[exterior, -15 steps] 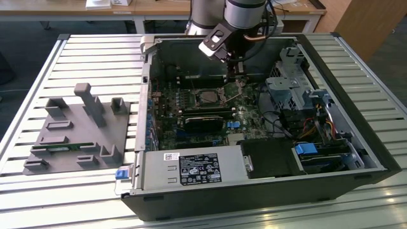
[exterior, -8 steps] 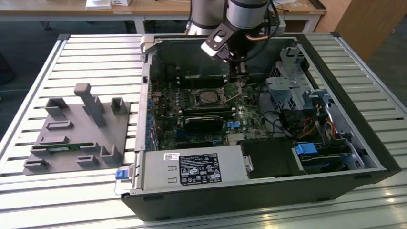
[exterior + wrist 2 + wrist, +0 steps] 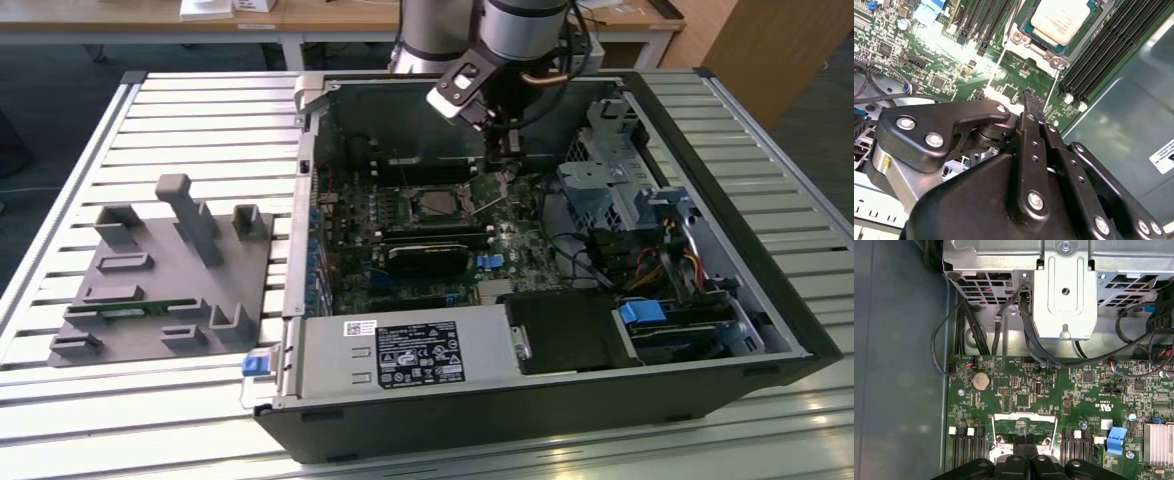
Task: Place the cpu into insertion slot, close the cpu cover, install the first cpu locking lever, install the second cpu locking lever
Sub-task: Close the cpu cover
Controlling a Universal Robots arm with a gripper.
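In the second wrist view, nearest you, the two black metal fingers are clenched tip to tip with nothing visible between them. Their tips are down close to the green circuit board, just beside the socket. Right at those tips in the first wrist view is the thin square silver-grey metal cpu cover, a frame with a square window. It looks tilted up off the socket rather than lying flat, with green board showing through the window, so treat it as not yet closed. Beyond it, the small flat square cpu with its dull silver-grey top already sits level inside the square metal-rimmed insertion slot, so the first step reads as done. What is left, by this reading, is the cover and both locking levers; you can see from these views that the levers are raised. Count one chip, one slot, one cover, two fingers, and two banks of long black memory slots, one on either side of the socket. Farther out in the exterior view, the one open black computer case rests on the pale slatted worktop.
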